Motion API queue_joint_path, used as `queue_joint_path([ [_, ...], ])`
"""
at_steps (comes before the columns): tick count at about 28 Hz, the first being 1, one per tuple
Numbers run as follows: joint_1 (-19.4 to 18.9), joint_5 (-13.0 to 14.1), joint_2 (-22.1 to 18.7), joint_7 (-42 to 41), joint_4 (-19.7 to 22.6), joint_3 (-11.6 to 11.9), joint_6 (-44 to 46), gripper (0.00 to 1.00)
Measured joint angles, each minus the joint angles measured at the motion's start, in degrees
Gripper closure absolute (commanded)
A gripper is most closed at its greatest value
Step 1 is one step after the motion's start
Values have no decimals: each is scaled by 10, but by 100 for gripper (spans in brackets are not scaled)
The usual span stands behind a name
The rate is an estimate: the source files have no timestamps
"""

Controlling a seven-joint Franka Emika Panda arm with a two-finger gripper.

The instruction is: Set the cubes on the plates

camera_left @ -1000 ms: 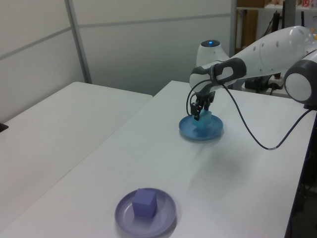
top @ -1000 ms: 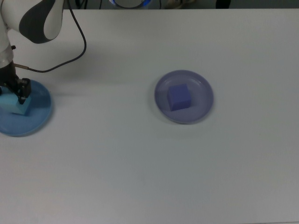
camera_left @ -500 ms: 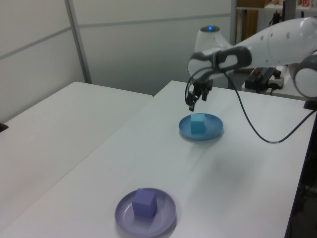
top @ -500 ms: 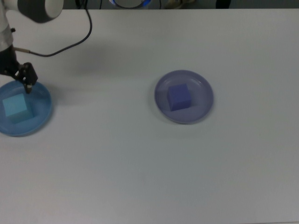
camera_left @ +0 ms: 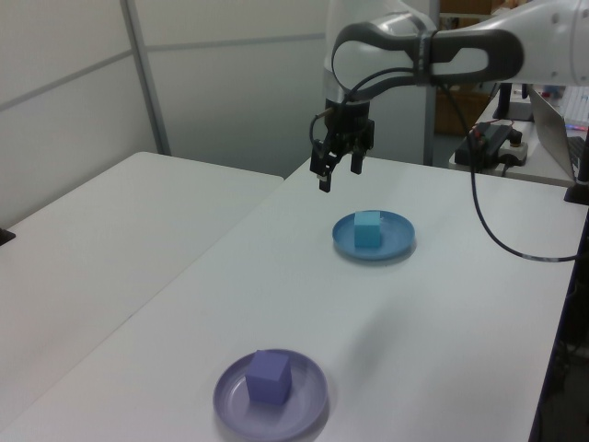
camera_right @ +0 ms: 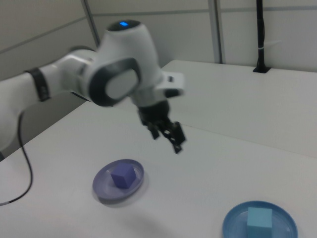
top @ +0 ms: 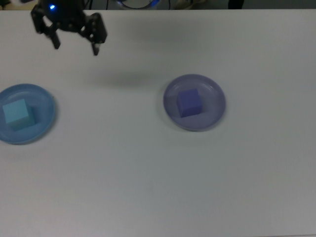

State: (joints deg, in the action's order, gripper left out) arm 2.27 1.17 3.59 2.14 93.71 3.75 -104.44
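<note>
We are seeing the gripper hanging in the air with its jaws spread apart and nothing between them, so it is released. We are taking the lavender plate as our landmark. In the top view the gripper is sitting well to the upper left of the lavender plate, high off the table; in the left view the gripper is up beyond the blue plate.

The purple cube is resting inside the lavender plate, roughly centred, flat on one face. The cyan cube is lying well apart from the lavender plate, far toward the top view's left, inside the blue plate and a little off its middle. The right view is agreeing: the purple cube in the lavender plate, the cyan cube in the blue plate.

We are judging both cubes placed, so the task is looking done or nearly so.

Handling, as a guess: the cubes are looking small, matte, likely light and rigid, not slippery. If regrasping, we are suggesting pinching two opposite flat sides from above, jaws square to the faces. Plates are probably light and could slide if a rim is nudged.
</note>
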Motion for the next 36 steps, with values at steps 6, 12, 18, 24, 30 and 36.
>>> queue_joint_path([
  [6, 0, -6, -24, 19, 5, -49, 61, 0],
  [12, -1, -14, -32, 29, 22, -79, 66, 0],
  [18, -1, -14, -30, 29, 34, -80, 64, 0],
  [24, -1, -14, -29, 29, 34, -81, 64, 0],
  [30, -1, -14, -29, 29, 34, -81, 64, 0],
  [36, -1, -15, -29, 28, 29, -81, 64, 0],
])
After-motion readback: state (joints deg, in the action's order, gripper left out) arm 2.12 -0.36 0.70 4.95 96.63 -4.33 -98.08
